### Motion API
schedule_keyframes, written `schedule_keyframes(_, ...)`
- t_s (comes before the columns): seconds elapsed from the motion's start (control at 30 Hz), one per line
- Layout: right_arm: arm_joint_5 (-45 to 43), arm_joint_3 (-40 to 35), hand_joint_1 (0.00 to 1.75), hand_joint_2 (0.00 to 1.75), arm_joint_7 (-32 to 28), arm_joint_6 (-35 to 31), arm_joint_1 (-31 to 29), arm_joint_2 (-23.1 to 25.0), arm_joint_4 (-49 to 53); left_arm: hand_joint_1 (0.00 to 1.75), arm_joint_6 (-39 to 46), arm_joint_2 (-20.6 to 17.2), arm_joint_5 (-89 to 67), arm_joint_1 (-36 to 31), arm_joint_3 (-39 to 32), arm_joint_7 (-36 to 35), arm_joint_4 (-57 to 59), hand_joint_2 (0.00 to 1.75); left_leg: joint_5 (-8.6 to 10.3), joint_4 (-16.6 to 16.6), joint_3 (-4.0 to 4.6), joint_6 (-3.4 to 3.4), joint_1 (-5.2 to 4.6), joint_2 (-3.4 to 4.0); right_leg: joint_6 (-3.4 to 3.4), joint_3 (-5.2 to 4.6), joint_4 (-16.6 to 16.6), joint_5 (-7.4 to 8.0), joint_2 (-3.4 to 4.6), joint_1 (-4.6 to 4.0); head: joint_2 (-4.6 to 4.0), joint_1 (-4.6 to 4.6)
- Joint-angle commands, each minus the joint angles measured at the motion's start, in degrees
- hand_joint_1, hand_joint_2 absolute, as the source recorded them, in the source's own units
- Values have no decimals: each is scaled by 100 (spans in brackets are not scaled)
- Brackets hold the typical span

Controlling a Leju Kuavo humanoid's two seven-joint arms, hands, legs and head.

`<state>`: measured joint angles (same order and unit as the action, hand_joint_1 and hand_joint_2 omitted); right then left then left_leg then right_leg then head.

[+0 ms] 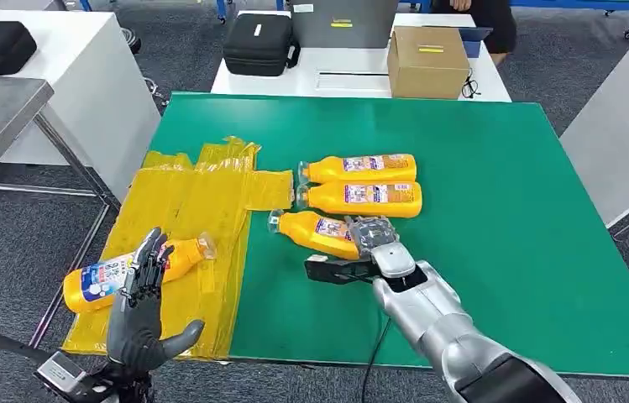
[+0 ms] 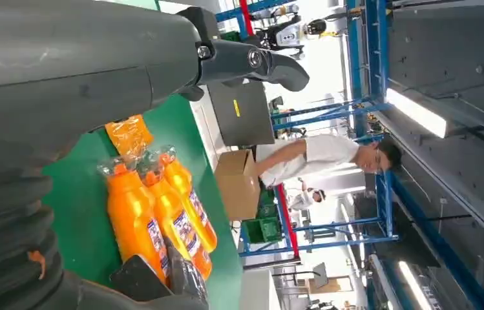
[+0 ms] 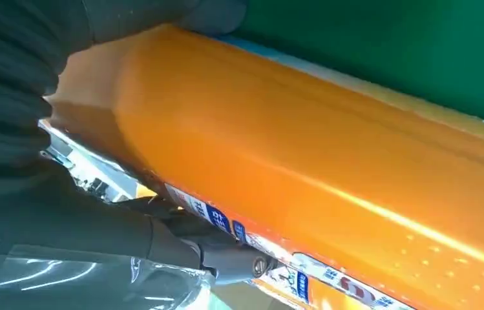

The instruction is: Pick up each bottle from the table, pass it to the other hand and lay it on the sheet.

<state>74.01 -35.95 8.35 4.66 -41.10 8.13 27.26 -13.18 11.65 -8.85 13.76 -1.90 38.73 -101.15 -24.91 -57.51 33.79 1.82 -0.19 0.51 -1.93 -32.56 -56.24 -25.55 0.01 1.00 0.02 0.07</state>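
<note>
Orange bottle (image 1: 319, 233), frame centre, gripped by right hand (image 1: 371, 237); may slip, nudging neighbour bottle (image 1: 359, 198). Left hand (image 1: 144, 315), lower left, open, holding nothing, over yellow sheet (image 1: 185, 210).

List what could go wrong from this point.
1. The right hand grips the nearest bottle close beside the middle bottle; lifting may knock that one.
2. The yellow sheet is wrinkled and overhangs the table edge, where one bottle already lies; it might roll off.
</note>
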Motion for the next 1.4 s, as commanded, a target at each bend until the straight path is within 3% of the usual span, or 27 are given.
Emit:
schedule_keyframes(0.03, 160, -188, 175, 175, -152, 109, -13, -110, -303, 0, 157, -121, 28, 16, -37, 127, -47, 175, 1, 4, -5, -5, 2, -8, 4, 7, 4, -2, -6, -2, 0, 0)
schedule_keyframes(0.47, -34, 135, 175, 175, -266, -242, 333, -357, 1251, 0, 136, -169, 39, 6, -157, 127, -278, 175, 1, 1, 9, -10, 9, -15, 9, -2, 5, -2, -12, -9, 0, 0)
schedule_keyframes(0.63, -606, 557, 175, 175, -722, -353, 1087, -784, 3546, 0, 136, -208, 28, 88, -166, 127, -380, 175, 1, -1, 33, -5, 3, -15, 4, -26, -1, -3, -11, -3, 0, 0)
schedule_keyframes(0.8, -954, 837, 175, 175, -984, -401, 1618, -1029, 4785, 0, 53, -127, 2, 178, -96, 127, -403, 175, -2, -3, 43, -5, 3, -23, 4, -32, -1, -9, -22, -3, 0, 0)
schedule_keyframes(1.13, -1293, 1302, 175, 175, -1238, -695, 1947, -928, 5006, 0, 190, -26, -68, 109, 29, 127, -418, 175, -6, -5, 51, -10, 7, -24, 8, -37, 3, -7, -17, -8, 0, 0)
schedule_keyframes(1.4, -1833, 1731, 175, 175, -1820, -605, 2717, -780, 5117, 0, 327, 365, -158, -125, -257, 127, 57, 175, -3, 5, 43, -5, 2, -27, 4, -30, 10, -7, -22, -3, 0, 0)
